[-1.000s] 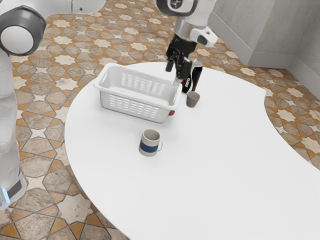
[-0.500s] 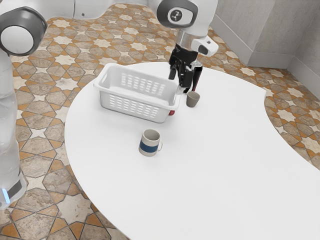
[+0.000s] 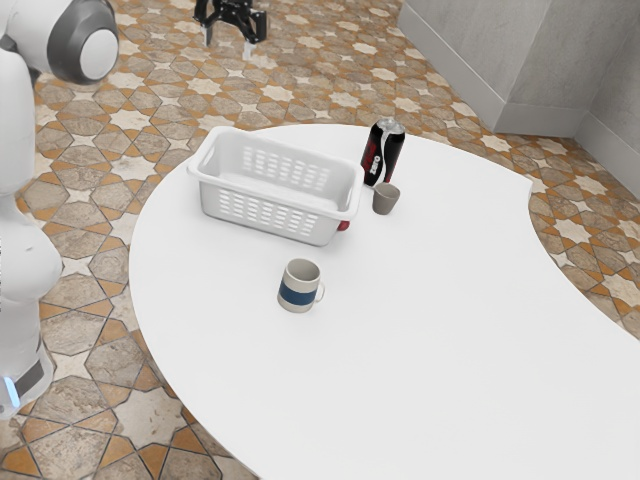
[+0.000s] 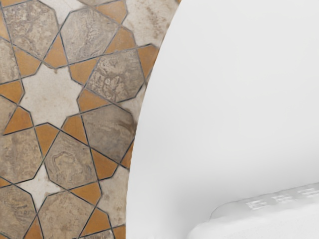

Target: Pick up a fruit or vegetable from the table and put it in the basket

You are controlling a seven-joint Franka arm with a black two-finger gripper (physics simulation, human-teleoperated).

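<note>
The fingers are open, standing apart from each other; in the exterior view they are high up, seen against the tiled floor, beyond the far left part of the curved edge of the tabletop. A red thing is at the end of the white basket which faces the exterior view's right, and it is partly hidden by this basket. I cannot tell if it is a fruit or a vegetable, nor if it touches the basket. The basket stands upright near the curved left edge of the tabletop, toward the far side. Behind its right end, near the far edge, one dark can stands upright, and a small brown cup is just beside it, on the nearer side. A mug with a blue band stands upright nearer to the camera than the basket, between the basket and the nearer part of the curved edge, with its handle turned to the exterior view's right. The wrist view shows the floor, the tabletop's curved edge and a part of the basket's rim.
</note>
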